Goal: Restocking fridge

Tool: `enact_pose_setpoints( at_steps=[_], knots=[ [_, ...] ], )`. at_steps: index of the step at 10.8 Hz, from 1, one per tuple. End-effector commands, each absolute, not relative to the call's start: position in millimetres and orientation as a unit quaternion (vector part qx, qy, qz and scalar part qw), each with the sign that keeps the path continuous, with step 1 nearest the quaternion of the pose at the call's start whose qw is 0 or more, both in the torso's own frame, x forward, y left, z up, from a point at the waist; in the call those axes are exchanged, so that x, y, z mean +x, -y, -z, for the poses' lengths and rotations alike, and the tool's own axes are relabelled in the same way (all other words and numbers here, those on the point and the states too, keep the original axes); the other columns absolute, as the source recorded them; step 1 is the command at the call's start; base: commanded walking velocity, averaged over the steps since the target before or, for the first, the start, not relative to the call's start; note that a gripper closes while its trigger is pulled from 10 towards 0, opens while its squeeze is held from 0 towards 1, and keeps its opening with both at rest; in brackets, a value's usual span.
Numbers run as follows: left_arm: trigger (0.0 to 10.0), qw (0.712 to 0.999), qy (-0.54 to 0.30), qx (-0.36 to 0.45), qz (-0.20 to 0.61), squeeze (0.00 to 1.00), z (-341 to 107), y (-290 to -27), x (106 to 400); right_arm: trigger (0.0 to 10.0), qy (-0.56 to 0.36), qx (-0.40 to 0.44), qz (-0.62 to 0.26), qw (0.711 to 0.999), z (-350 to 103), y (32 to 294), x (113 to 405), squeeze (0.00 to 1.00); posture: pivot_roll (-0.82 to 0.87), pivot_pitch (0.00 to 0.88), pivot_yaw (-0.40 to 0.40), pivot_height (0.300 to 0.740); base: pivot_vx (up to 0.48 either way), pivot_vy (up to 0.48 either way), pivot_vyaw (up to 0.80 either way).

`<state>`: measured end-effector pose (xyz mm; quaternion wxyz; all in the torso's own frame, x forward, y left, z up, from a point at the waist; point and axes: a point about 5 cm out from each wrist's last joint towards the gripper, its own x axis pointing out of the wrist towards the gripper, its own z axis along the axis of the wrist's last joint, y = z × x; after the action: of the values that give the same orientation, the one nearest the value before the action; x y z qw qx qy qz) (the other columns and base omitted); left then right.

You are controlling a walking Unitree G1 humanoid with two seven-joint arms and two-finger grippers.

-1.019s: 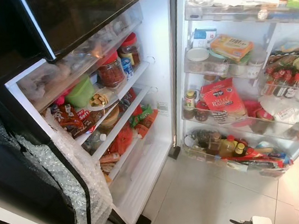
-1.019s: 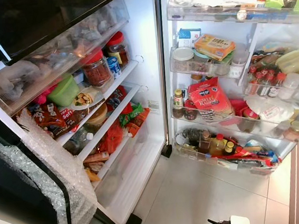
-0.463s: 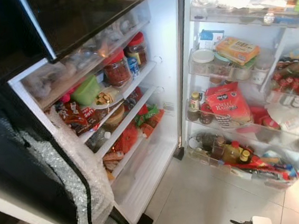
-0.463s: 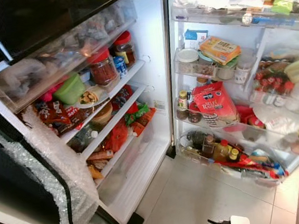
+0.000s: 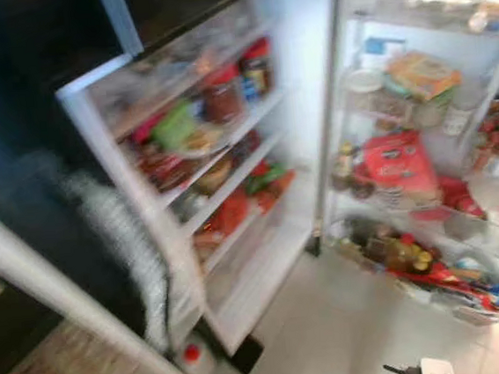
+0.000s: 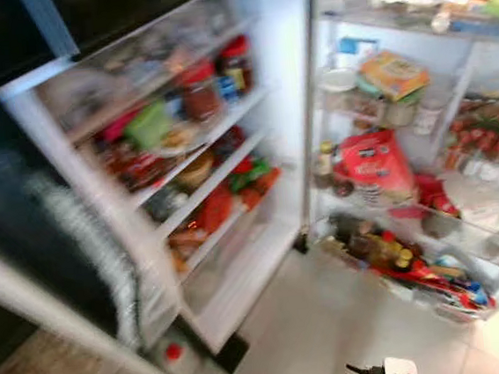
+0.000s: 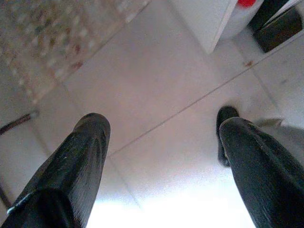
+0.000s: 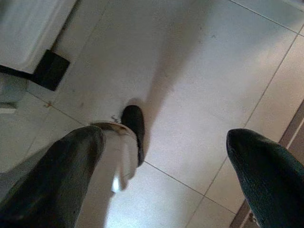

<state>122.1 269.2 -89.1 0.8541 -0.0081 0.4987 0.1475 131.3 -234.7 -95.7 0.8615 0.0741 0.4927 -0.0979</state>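
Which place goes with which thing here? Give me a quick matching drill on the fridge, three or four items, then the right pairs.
Things:
1. red-lidded jar
2. red snack bag
3. orange box
4. red-capped white jug

Places:
A. on the floor at the fridge's foot
B. upper door shelf
C. middle door shelf
D. upper shelf inside the fridge

Pairs: 1-D, 2-C, 3-B, 4-A. The left gripper and the right gripper hang open above the floor tiles.

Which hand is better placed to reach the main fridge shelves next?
Left, tentatively. The shelves with the red-lidded jars stand on the robot's left. Both the left hand and right hand hang open and empty over the pale tiled floor, so neither is committed.
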Motion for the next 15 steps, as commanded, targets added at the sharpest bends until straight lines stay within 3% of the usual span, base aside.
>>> enact_pose_setpoints(
  at_steps=[1, 8, 15],
  knots=[
    [10.0, 0.855, -0.496, -0.007, -0.151, 0.00, 87.6, -271.4, 124.4, 10.0, -0.497, 0.076, 0.100, 0.859, 97.3, 233.7, 126.9, 0.00, -0.18, 0.000, 0.076, 0.740, 0.000, 0.000, 0.00],
    [10.0, 0.855, -0.497, -0.005, -0.145, 0.00, 87.9, -270.0, 125.1, 10.0, -0.493, 0.078, 0.112, 0.859, 97.0, 235.1, 127.1, 0.00, -0.21, 0.000, 0.082, 0.740, 0.000, 0.000, 0.00],
    [10.0, 0.857, -0.496, -0.004, -0.138, 0.00, 87.3, -270.1, 126.3, 10.0, -0.489, 0.084, 0.133, 0.858, 97.3, 235.3, 126.4, 0.00, -0.21, 0.000, 0.089, 0.740, 0.000, 0.000, -0.75]
  ],
)
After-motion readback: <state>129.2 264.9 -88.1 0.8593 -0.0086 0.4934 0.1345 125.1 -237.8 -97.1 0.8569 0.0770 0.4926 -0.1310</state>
